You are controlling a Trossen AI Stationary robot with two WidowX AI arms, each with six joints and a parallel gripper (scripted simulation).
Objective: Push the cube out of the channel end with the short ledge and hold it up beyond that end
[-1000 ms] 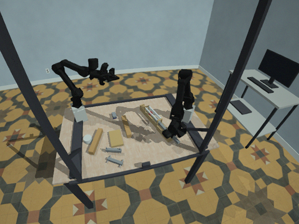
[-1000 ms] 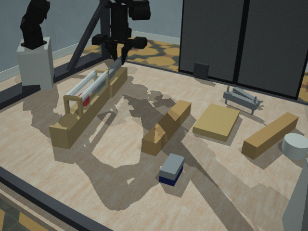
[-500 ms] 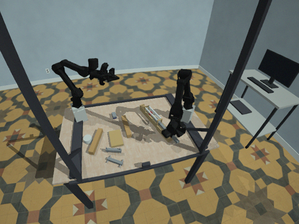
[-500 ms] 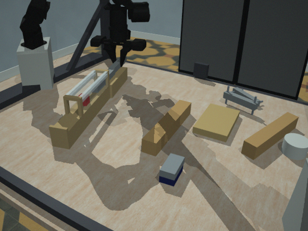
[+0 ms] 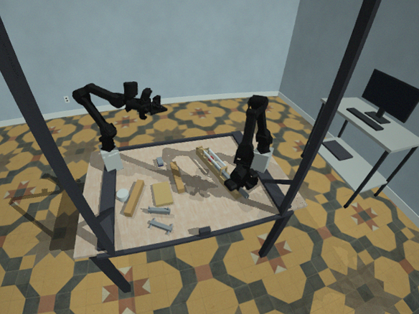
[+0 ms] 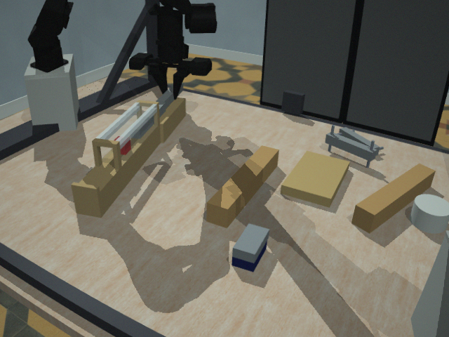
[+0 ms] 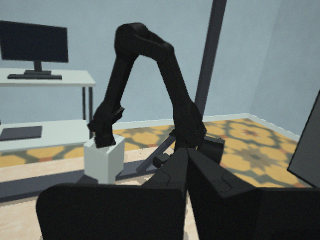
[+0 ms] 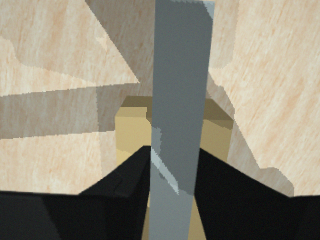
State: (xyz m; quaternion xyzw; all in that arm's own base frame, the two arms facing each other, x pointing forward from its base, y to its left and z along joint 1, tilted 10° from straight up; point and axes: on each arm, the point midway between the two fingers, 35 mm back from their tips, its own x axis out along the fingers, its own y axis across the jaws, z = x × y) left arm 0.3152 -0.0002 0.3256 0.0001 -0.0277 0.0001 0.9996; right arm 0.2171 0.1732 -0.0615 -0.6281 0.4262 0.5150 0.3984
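While sitting under the roof [image 5: 221,160] [image 6: 144,118], cube [image 5: 211,158] [image 6: 125,146]: waiting inside the channel [image 5: 212,168] [image 6: 141,158] [image 8: 132,132], not yet reaching the short ledge [image 5: 200,151] [image 6: 97,175].
Right gripper [image 5: 231,185] [image 6: 171,95] [image 8: 175,149]: pinching the bar [image 5: 243,193] [image 6: 165,101] [image 8: 178,90] above the opposite end.
Left gripper [image 5: 164,109] [image 7: 188,151]: pressing its fingers together on nothing, hanging well away from the ledge.
Bar risk: possibly twisting or sliding between the pads if meeting resistance, so going crooked and wedging the cube against a side.
Lip risk: possibly tipping the cube or sending it over the end if pushing too hard against the raised lip [image 6: 85,185].
Hand risk: possibly entering the channel if following the bar too far.
Lift risk: likely knocking the posts or losing the cube if gripping it too shallowly.
Bar tip: partly hiding behind the roof and wall; not showing whether touching the cube.
Far ledge: passing partly out of sight beneath the bar.
Cube: showing only as a small red patch, partly hiding behind roof and wall.
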